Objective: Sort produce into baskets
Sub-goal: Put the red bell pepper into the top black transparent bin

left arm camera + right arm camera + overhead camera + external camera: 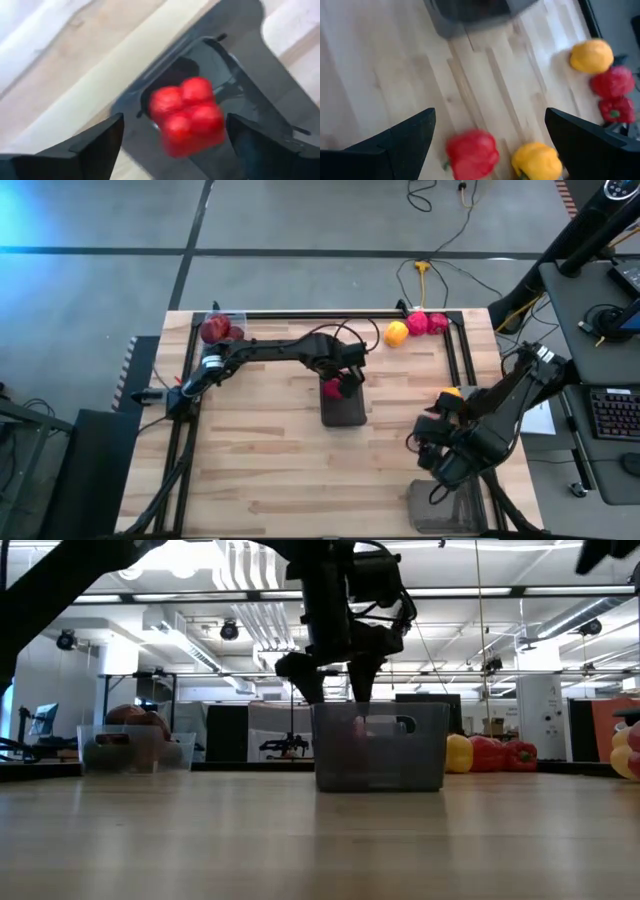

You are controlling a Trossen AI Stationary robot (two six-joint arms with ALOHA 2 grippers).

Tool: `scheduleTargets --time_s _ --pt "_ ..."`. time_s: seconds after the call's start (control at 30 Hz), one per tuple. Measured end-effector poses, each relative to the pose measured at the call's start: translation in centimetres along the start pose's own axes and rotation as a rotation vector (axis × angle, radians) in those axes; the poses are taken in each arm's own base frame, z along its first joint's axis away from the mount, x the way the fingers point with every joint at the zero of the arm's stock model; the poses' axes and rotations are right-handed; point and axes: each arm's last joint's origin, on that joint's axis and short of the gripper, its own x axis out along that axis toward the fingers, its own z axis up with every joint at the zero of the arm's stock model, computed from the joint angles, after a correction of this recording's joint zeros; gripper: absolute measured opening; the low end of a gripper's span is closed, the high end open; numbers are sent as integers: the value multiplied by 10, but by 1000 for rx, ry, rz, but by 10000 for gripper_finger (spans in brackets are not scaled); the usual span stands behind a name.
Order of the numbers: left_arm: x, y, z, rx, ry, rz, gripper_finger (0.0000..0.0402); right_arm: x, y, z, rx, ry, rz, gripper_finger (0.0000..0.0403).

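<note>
Red glossy bell pepper (pixel 185 116) is blurring inside the dark grey mesh basket (pixel 344 409), below the left gripper's (pixel 170 145) open jaws; the right gripper's (pixel 487 142) jaws are gaping too.

Below my dark fingers (pixel 95 145) a glossy red pepper (pixel 186 116) sits in the dark grey basket (pixel 260 90). The table (pixel 270 460) is pale wood; a yellow pepper (pixel 397 333) lies on it.

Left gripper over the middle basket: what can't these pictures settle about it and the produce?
- Left gripper, high view: fingers masked by its own wrist; the red pepper may be loose or touching.
- Middle mesh basket, low view: wall dims the contents.
- Right gripper, high view: produce beneath is hidden by the arm.
</note>
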Motion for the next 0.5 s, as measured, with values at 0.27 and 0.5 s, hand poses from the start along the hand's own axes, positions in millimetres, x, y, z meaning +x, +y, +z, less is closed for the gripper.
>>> scheduleTargets --time_s 0.27,0.5 --pt "-37 -7 -3 24 -99 61 341 13 -37 -31 -19 114 79 368" --pt "-66 -45 -40 121 -249 87 324 42 -30 -48 -149 291 138 368"
